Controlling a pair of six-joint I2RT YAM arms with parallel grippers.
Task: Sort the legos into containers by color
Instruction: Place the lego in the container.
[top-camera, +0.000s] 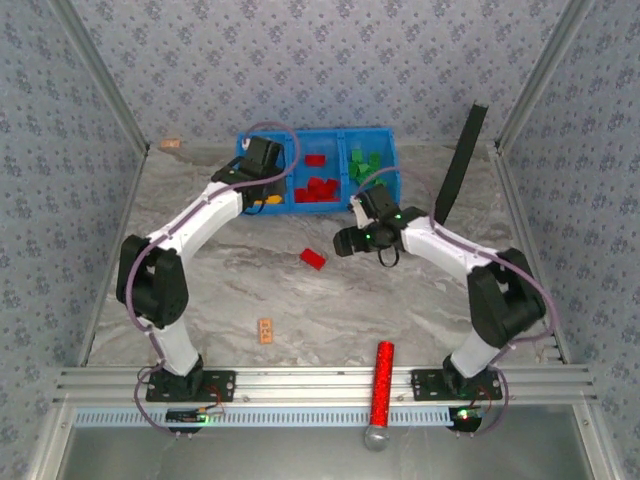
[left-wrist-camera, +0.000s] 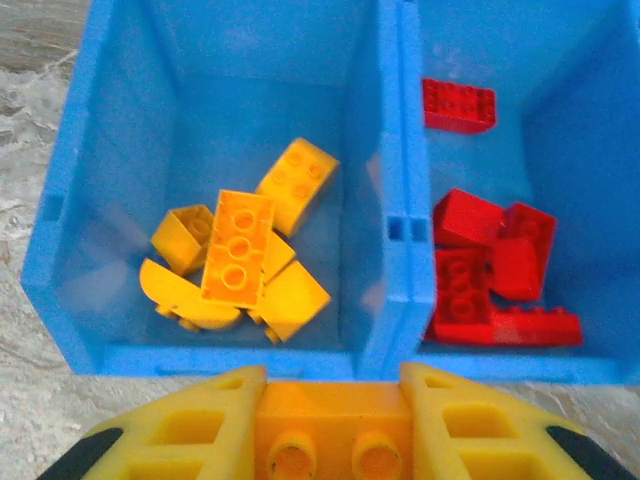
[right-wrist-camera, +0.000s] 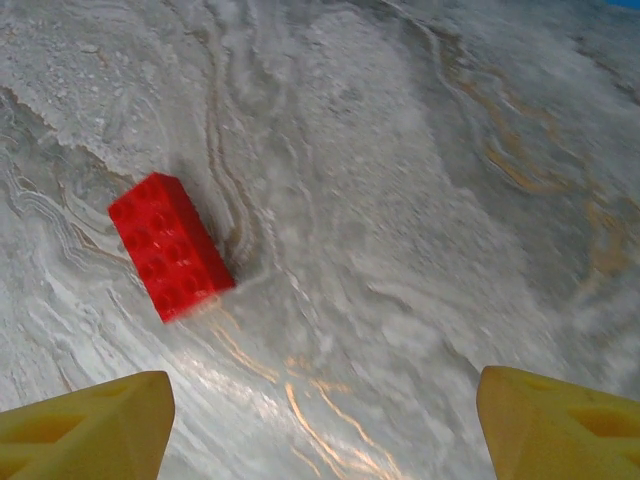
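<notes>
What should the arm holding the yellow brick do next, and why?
Probably ease the left pincer a little forward and open it. It is shut on a yellow brick that looks level with the near wall of the left bin. That bin holds only yellow bricks, so it belongs there.

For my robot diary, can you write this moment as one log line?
left jaws: shut on yellow brick, at yellow-brick bin | right jaws: open, near loose red brick on table
</notes>
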